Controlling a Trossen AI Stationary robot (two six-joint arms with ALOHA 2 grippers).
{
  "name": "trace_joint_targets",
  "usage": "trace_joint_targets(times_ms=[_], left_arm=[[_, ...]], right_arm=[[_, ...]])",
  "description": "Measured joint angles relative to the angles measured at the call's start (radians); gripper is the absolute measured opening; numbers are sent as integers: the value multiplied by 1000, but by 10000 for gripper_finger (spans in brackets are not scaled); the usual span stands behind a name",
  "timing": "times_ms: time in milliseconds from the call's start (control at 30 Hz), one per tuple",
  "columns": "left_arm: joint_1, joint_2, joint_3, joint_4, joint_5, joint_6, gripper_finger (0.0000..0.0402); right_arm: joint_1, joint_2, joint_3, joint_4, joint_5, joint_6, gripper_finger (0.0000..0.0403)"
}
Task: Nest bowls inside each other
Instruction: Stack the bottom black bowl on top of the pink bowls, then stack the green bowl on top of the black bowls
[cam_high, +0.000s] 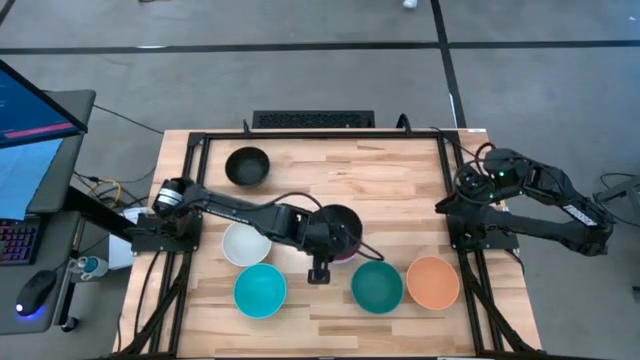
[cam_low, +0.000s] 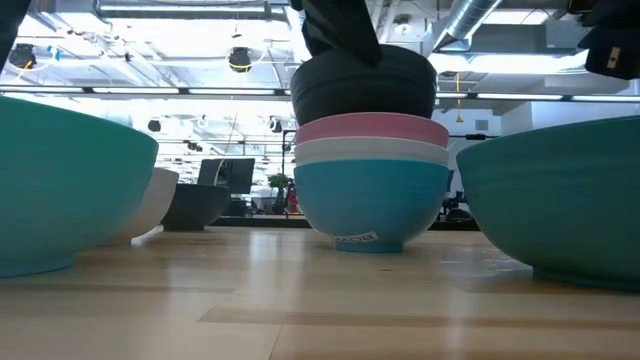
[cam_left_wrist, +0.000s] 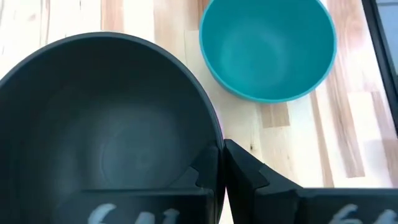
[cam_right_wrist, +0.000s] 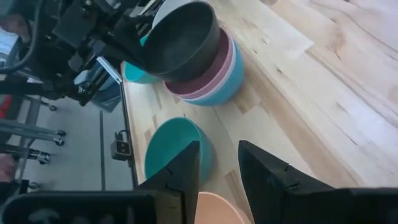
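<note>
Surface: pale wooden slatted surface (cam_high: 400, 200) with a black frame, grey floor around it.
Left tool: left tool (cam_high: 320, 268) near mid-surface, fingers closed on the rim of a black round plastic bowl (cam_low: 365, 85).
Held bowl: tilted, sitting in the top of a stack of pink bowl (cam_low: 372, 129), white bowl (cam_low: 372, 151) and cyan bowl (cam_low: 370, 200).
Nearby: second cyan bowl (cam_high: 260, 290) and second white bowl (cam_high: 244, 245) to its left; teal-green bowl (cam_high: 377, 285) and orange bowl (cam_high: 433, 282) to its right.
Far: second black bowl (cam_high: 247, 166) alone near the back edge.
Right tool: right tool (cam_right_wrist: 217, 165) at the right edge, fingers apart, empty.
</note>
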Motion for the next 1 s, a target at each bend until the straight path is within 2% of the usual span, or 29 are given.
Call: trace_joint_targets(times_ms=[467, 667, 833, 867, 933, 1000], left_arm=[[-6, 8, -41, 66, -18, -44, 27], [-28, 15, -40, 105, -78, -94, 63], [-45, 8, -33, 99, -96, -121, 97], [-50, 5, -31, 108, -97, -121, 102], [-57, 4, -29, 111, -96, -119, 110], [-64, 6, -30, 102, -96, -115, 115]], right_arm=[[0, 1, 0, 0, 23, 7, 135], [0, 1, 0, -5, 23, 18, 135], [0, 1, 0, -77, 53, 1, 137], [0, 1, 0, -84, 44, 36, 137], [7, -6, -2, -75, 8, -7, 137], [16, -14, -2, 4, -109, -117, 137]])
